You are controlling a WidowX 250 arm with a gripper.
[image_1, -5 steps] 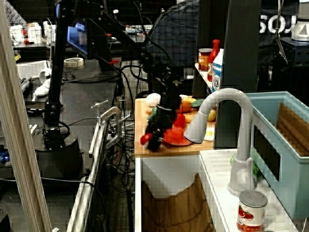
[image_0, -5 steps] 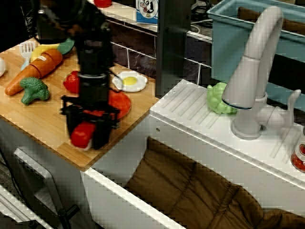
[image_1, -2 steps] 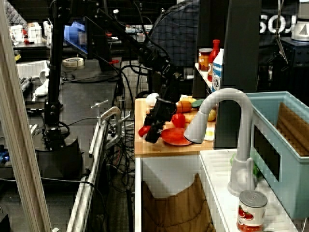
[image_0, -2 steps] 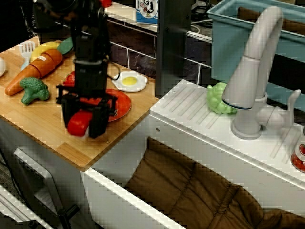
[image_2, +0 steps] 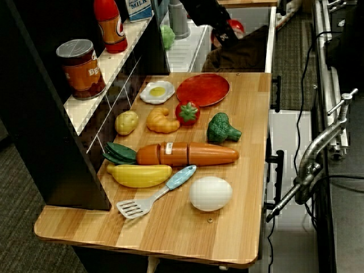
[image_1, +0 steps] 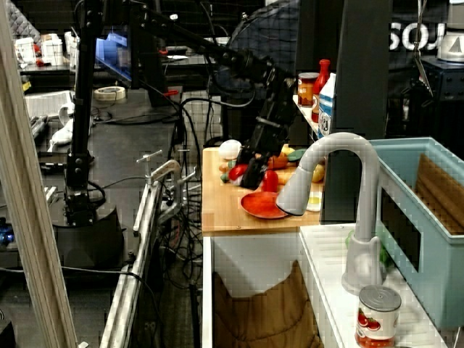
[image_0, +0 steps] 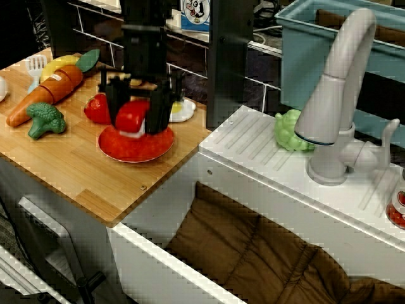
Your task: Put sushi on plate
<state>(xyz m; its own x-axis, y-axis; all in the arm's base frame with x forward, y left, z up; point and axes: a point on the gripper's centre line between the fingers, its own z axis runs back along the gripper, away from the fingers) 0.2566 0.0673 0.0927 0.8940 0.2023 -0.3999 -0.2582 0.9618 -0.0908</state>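
The sushi, a small red block with a white face, hangs in the air just over the plate. My gripper is shut on it, one black finger on each side. The plate is a round glossy red-orange dish on the wooden counter, and nothing lies on it. From the side, the gripper and sushi sit above the plate's far-left edge. The top view has the plate bare, with the sushi in the gripper at the frame's top.
A red strawberry toy sits just left of the plate and a fried egg just behind it. Broccoli, a carrot and a banana lie further left. A dark post and the sink are to the right.
The gripper rose from near the counter's front edge and lifted the sushi mostly straight up, with little sideways movement.
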